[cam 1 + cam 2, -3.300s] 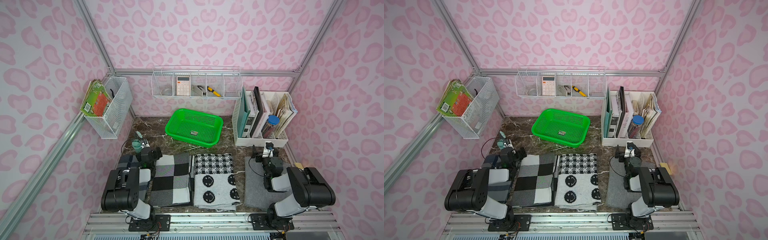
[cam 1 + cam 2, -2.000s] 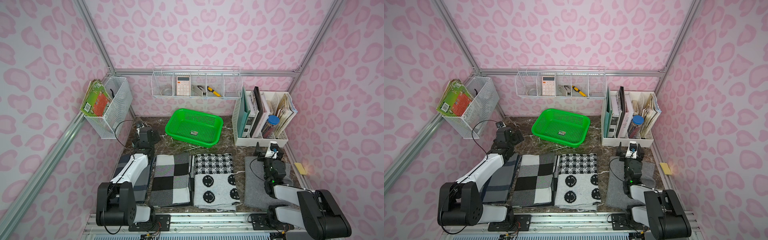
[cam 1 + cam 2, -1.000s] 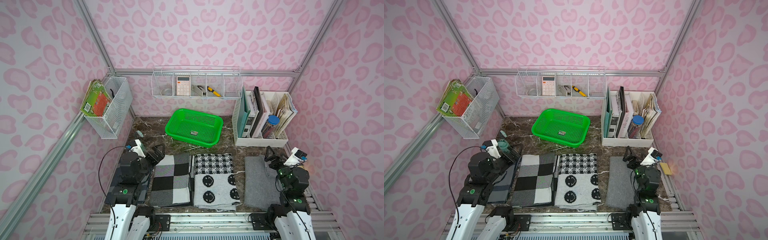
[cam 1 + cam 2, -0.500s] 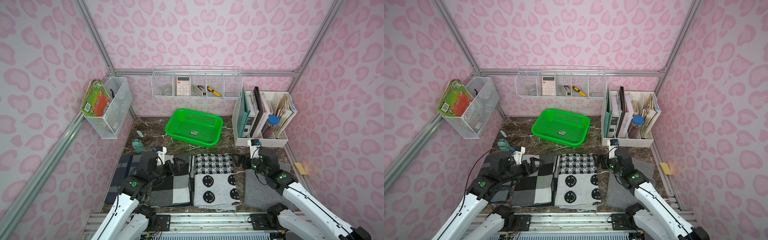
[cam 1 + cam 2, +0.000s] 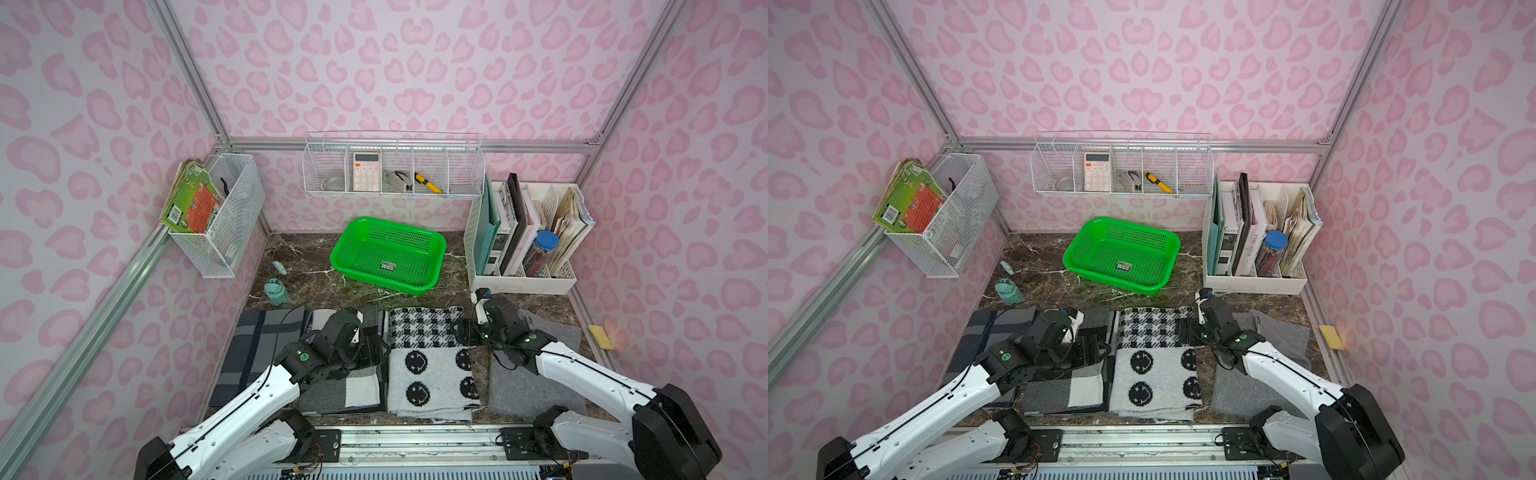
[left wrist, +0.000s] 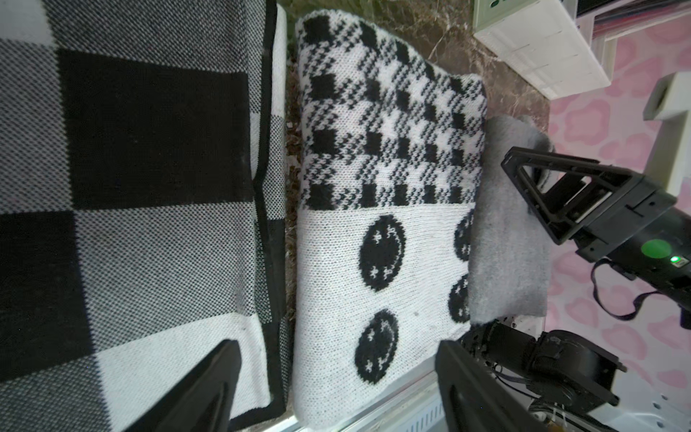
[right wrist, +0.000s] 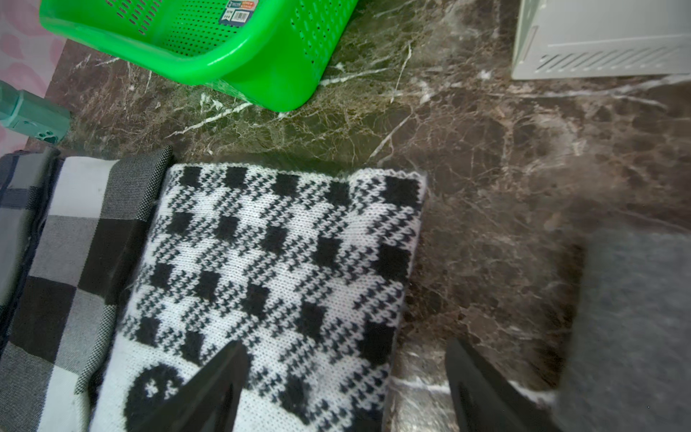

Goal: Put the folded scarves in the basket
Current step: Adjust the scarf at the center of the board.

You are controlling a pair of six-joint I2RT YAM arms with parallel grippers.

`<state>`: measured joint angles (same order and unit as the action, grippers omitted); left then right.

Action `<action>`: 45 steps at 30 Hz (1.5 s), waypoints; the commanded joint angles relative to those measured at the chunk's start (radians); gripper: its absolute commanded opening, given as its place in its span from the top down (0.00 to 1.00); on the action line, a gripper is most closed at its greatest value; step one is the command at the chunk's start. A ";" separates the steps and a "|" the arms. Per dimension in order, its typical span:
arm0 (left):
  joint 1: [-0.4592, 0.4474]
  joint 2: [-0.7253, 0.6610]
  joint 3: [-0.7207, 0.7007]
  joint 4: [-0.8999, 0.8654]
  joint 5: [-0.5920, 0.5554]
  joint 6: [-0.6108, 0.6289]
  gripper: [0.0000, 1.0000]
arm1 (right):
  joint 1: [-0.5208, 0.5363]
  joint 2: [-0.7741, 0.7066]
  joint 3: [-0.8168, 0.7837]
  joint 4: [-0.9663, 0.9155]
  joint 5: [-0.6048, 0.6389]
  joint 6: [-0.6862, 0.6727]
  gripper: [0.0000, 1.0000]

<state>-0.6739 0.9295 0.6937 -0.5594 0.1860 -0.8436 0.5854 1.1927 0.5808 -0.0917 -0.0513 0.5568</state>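
The folded scarf [image 5: 428, 365] [image 5: 1154, 361], white knit with black houndstooth at the back and smiley faces at the front, lies flat at the table's middle front. The bright green basket [image 5: 376, 284] [image 5: 1111, 282] stands empty behind it. My left gripper [image 5: 379, 348] [image 5: 1095, 351] [image 6: 336, 348] is open at the scarf's left edge, over the seam with the checked scarf. My right gripper [image 5: 464, 332] [image 5: 1185, 330] [image 7: 346, 344] is open and straddles the scarf's [image 7: 280, 254] right edge, one finger over houndstooth and one over bare marble. Neither holds anything.
A black, white and grey checked scarf [image 5: 345, 386] and a navy plaid one [image 5: 257, 345] lie to the left, and a grey one [image 5: 536, 386] to the right. A white file rack [image 5: 523, 282] stands back right and a teal bottle [image 5: 276, 291] back left. White wire baskets hang on the walls.
Within the last second both arms swung in from the outer sides to the two side edges of the houndstooth scarf. The scarves and basket have not moved.
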 commanded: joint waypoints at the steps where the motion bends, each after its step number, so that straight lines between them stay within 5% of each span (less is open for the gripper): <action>1: -0.034 0.031 -0.002 0.028 -0.038 -0.044 0.19 | 0.018 0.046 0.003 0.059 0.001 0.026 0.16; 9: -0.144 0.181 0.007 0.115 -0.067 -0.108 0.25 | 0.055 0.171 0.039 0.045 0.005 0.048 0.25; 20: -0.240 0.376 0.048 0.134 -0.116 -0.179 0.29 | 0.058 0.127 -0.048 0.094 0.056 0.076 0.37; 29: -0.273 0.425 0.049 0.157 -0.119 -0.210 0.44 | 0.047 0.082 -0.094 0.085 0.107 0.113 0.72; 39: -0.273 0.486 0.086 0.177 -0.135 -0.188 0.69 | 0.037 -0.039 -0.167 0.040 0.129 0.133 0.74; 45: -0.272 0.584 0.217 0.135 -0.214 -0.147 0.68 | 0.033 -0.134 -0.218 -0.008 0.161 0.146 0.71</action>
<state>-0.9466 1.4857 0.8604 -0.4072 0.0311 -1.0187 0.6201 1.0870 0.3744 -0.0486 0.0746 0.6868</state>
